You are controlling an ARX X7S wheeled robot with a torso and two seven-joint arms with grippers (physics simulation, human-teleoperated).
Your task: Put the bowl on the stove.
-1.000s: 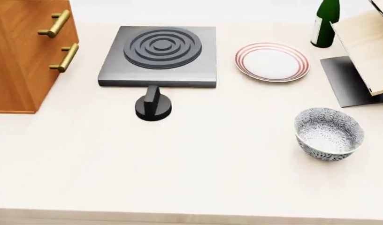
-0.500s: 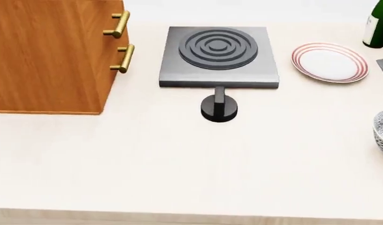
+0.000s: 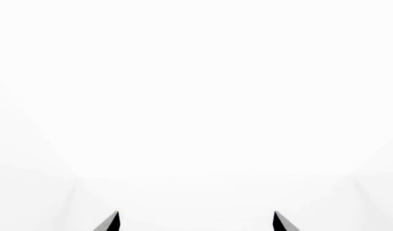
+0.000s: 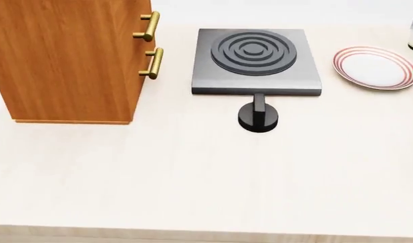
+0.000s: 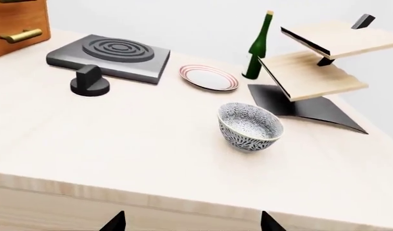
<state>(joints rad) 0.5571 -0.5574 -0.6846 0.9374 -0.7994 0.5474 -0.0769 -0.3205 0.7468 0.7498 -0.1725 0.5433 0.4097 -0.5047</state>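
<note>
Our right fingers are spread wide and hold nothing, and our left fingers also stand apart, touching nothing. The bowl sits upright mid-counter, well apart from the stove.

Open counter around my bowl
Rack crowds its far side; knob guards the stove front.

Head view swung further left, stove and black knob now right of centre, wooden cabinet filling more of the left, red-rimmed plate near the right edge, bowl gone from the head view
</note>
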